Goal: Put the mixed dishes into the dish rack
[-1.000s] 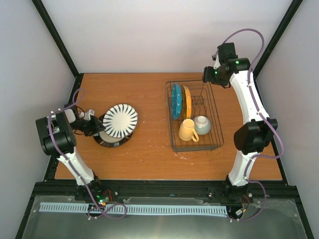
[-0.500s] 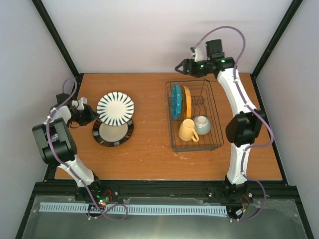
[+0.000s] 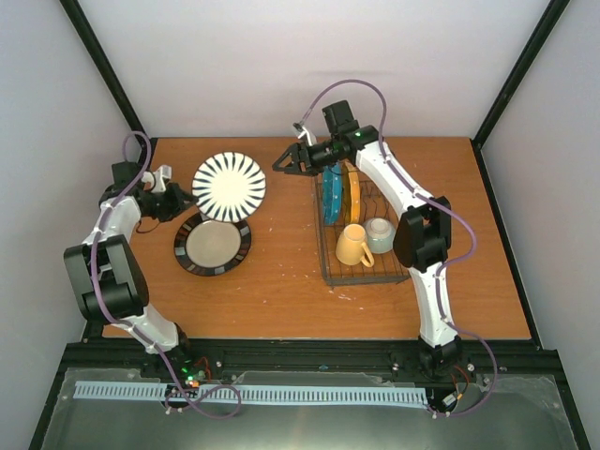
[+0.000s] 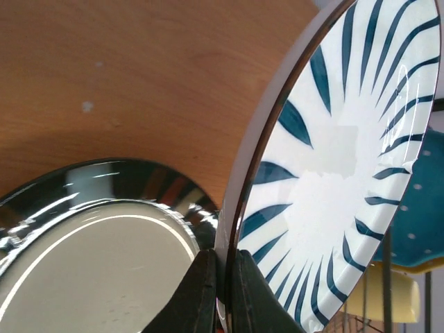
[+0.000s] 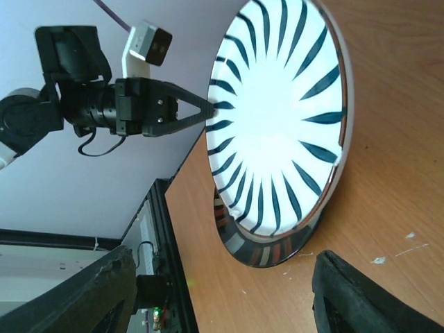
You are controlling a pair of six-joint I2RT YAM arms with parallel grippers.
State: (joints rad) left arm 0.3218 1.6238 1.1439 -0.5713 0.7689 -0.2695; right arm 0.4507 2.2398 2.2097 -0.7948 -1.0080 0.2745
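Plate (image 3: 229,187) tilts up on edge, striped face toward right claw (image 3: 283,165).

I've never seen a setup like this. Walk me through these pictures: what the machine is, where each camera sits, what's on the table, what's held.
It is two robot arms bolted at the near edge of a wooden table. One picture looks down from above and behind them; the other two come from a camera on each wrist. The left hand is shut on the edge of a black-and-white striped plate, holding it tilted up above a dark-rimmed beige plate that lies flat on the table. The right hand is open, holds nothing, and points toward the striped plate. To the right stands a wire dish rack holding a teal plate and an orange plate on edge, a yellow mug and a small pale bowl.
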